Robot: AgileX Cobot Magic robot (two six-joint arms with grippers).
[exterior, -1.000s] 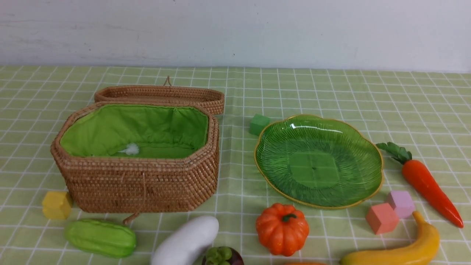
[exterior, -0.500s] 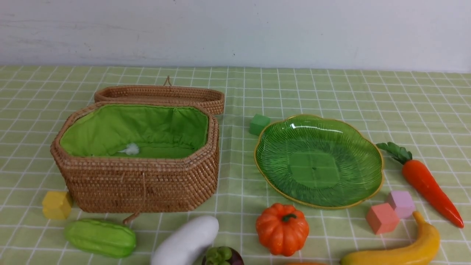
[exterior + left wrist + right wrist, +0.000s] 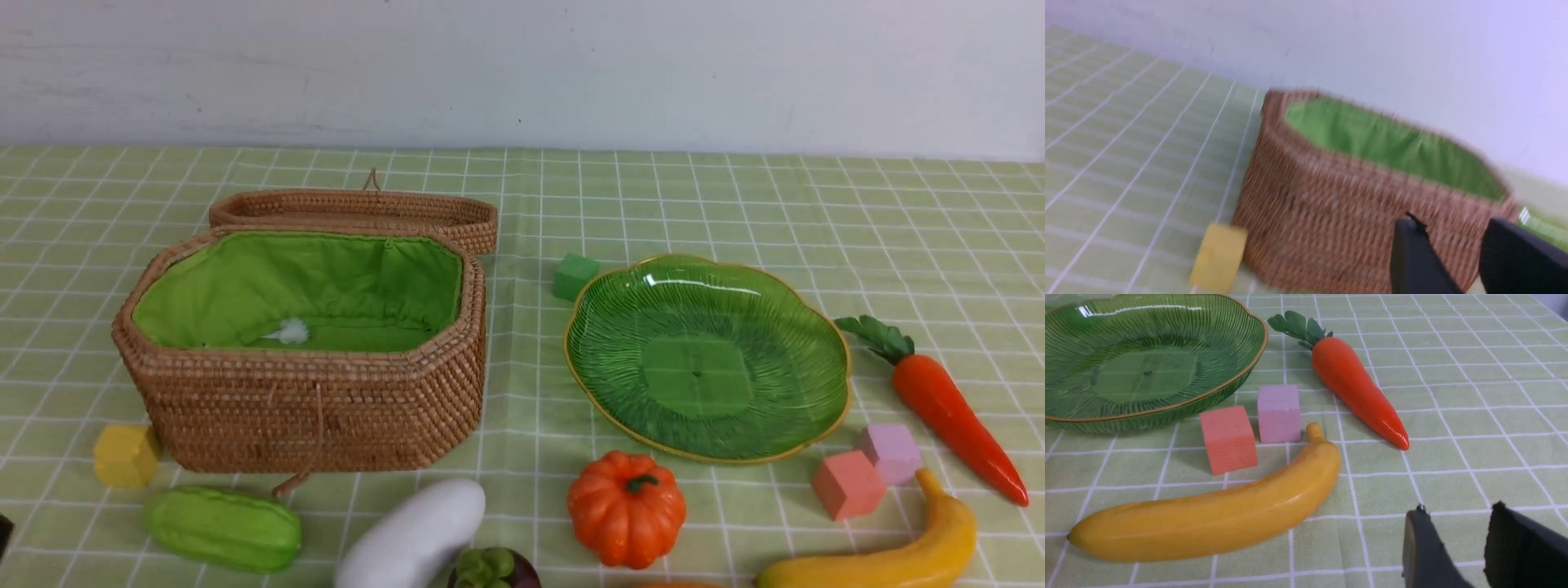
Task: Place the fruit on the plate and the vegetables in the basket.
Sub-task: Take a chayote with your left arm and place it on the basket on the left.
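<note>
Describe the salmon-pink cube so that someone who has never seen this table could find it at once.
Find the green glass plate on the right half of the table. Off its near right edge, between it and the yellow banana, stand two small cubes. The salmon-pink cube is the nearer, left one; the lilac cube beside it sits further back.

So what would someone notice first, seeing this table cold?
Probably the open wicker basket with its bright green lining, on the left, and the empty green glass plate on the right. Nearer the camera, the orange pumpkin stands out, with the carrot and banana far right.
</note>
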